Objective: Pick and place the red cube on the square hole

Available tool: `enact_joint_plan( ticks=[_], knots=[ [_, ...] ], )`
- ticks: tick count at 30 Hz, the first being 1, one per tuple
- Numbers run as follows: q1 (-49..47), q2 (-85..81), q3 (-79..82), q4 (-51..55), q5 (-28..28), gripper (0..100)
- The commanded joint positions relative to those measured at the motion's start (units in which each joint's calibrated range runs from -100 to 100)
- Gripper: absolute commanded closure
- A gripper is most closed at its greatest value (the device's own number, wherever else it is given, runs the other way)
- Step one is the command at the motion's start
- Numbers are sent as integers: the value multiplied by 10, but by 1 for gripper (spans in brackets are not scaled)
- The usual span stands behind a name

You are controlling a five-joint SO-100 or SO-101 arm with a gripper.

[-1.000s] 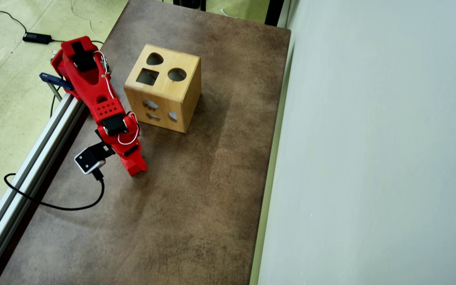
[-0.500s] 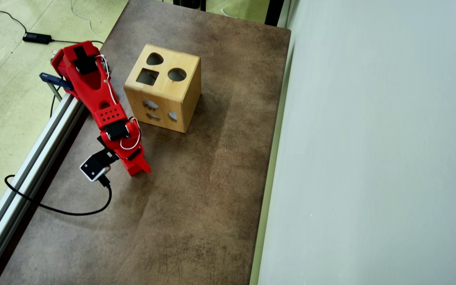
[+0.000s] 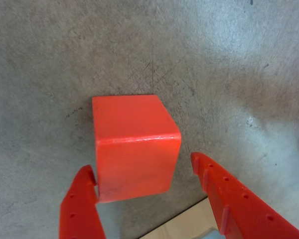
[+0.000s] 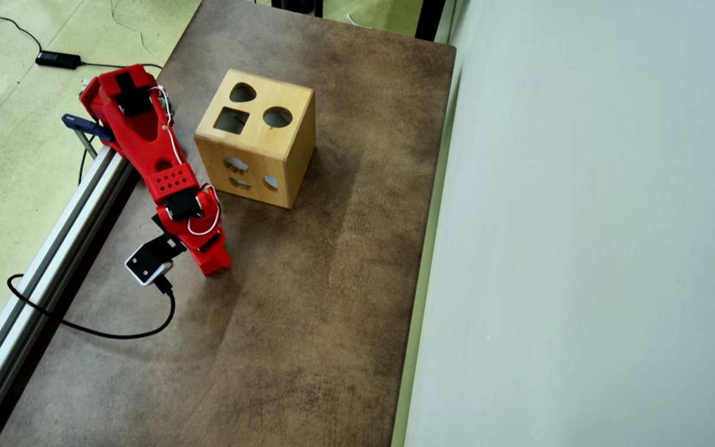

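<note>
In the wrist view a red cube (image 3: 134, 144) rests on the grey-brown table between my red fingers. My gripper (image 3: 140, 163) is open around it: the left fingertip (image 3: 84, 181) touches the cube's lower left edge, and the right fingertip (image 3: 204, 169) stands a little apart from its right side. In the overhead view my gripper (image 4: 213, 261) points down at the table, left of and below the wooden box (image 4: 283, 161); the cube cannot be told apart from the red gripper there. The square hole (image 4: 231, 120) is on the box's top face.
The box top also has a heart hole (image 4: 242, 93) and a round hole (image 4: 277, 117). A pale wooden edge (image 3: 184, 226) shows at the bottom of the wrist view. A metal rail (image 4: 53, 242) and a black cable (image 4: 84, 329) lie at the table's left side.
</note>
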Motion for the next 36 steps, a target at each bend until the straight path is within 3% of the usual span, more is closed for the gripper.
enact_joint_plan(
  ticks=[1, 36],
  knots=[
    [2, -6, -14, 2, 1, 71],
    [22, -6, -14, 0, 3, 75]
  ],
)
